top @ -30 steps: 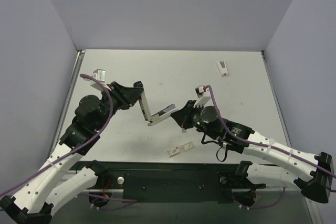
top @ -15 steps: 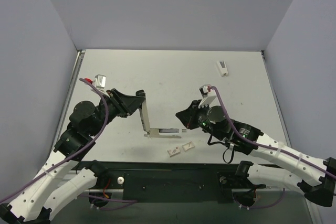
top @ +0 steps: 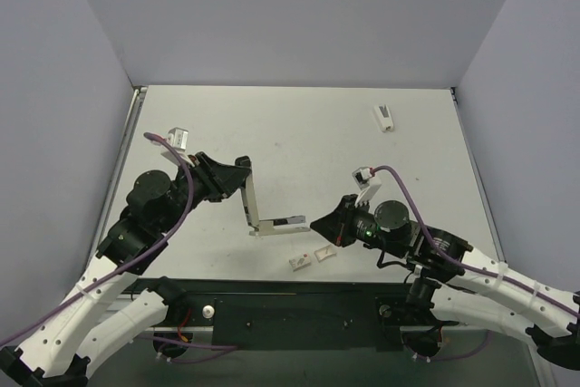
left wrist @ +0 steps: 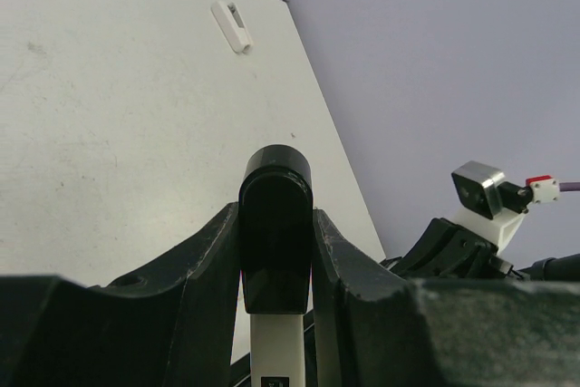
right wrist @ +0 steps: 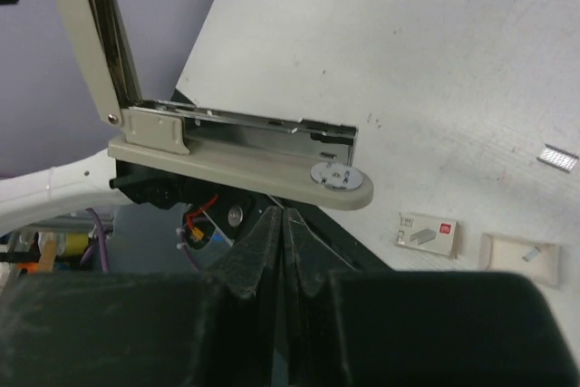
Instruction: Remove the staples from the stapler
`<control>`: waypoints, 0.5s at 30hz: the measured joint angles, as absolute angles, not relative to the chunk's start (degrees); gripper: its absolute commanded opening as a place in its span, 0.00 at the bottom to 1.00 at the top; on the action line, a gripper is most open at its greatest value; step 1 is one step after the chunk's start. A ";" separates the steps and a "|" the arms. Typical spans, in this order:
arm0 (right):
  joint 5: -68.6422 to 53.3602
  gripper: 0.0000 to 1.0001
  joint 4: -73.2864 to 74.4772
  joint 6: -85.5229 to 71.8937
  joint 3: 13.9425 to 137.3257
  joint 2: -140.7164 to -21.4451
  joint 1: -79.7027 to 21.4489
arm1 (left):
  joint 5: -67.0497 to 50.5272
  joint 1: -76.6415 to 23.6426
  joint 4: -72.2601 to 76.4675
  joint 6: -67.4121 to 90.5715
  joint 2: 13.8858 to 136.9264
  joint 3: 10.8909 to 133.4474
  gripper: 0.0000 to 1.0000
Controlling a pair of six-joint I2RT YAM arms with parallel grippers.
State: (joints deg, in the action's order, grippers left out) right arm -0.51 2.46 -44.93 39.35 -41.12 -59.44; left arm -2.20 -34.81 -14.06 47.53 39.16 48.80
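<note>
The stapler (top: pixel 252 206) stands open in an L, white base hanging above the table and lid upright. My left gripper (top: pixel 241 169) is shut on the lid's black end (left wrist: pixel 275 251). In the right wrist view the base (right wrist: pixel 245 165) and its open metal channel lie just ahead. My right gripper (top: pixel 319 225) is shut and empty, its tips (right wrist: pixel 283 217) just below the base's front end. The staples (right wrist: pixel 557 158), a tiny grey strip, lie on the table to the right of the base. I cannot make them out in the top view.
Two small white tabs (top: pixel 299 261) (top: pixel 323 253) lie near the table's front edge; they also show in the right wrist view (right wrist: pixel 426 231) (right wrist: pixel 521 256). A small white piece (top: pixel 384 117) lies at the far right, also in the left wrist view (left wrist: pixel 231 24).
The stapler's base has swung down. My right gripper has come away from its front end and drawn back toward the near right. The left gripper has kept its hold.
</note>
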 measured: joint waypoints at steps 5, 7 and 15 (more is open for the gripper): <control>-2.96 0.00 2.37 -46.59 37.89 -44.27 -61.14 | -1.30 -34.81 -14.50 47.09 39.86 49.60 0.00; -3.79 0.00 1.45 -47.09 37.87 -46.15 -61.84 | -1.15 -34.81 -14.50 46.87 40.10 50.06 0.00; -5.32 0.00 -3.14 -48.88 37.47 -53.93 -63.53 | 0.95 -34.81 -14.92 45.89 40.32 50.72 0.00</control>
